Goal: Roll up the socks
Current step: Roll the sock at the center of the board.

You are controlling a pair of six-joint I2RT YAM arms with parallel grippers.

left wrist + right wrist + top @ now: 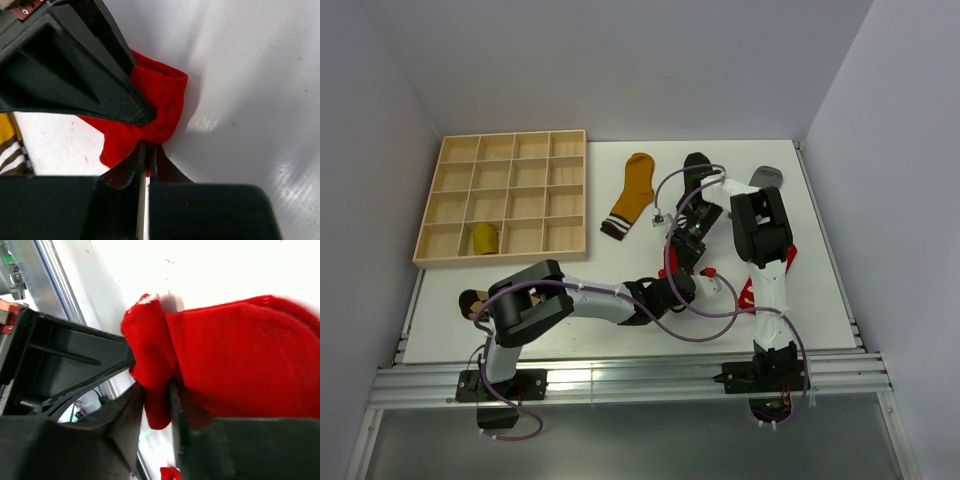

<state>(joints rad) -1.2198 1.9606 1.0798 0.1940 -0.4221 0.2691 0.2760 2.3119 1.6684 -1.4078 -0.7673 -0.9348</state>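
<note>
A red sock (155, 100) lies bunched on the white table; both grippers are at it. My left gripper (146, 147) is shut on one edge of it. My right gripper (156, 395) is opening around a fold of the same sock (240, 345). In the top view the two grippers meet near the table's middle (678, 268), with red fabric showing beside them (747, 293). A mustard yellow sock (632, 195) lies flat further back. A black sock (695, 168) and a grey sock (766, 177) lie behind the right arm. A rolled yellow bundle (484, 238) sits in the wooden grid tray (505, 196).
A brown patterned sock (473, 302) lies at the left front, partly behind my left arm. Cables loop over the table's middle. Metal rails run along the near edge.
</note>
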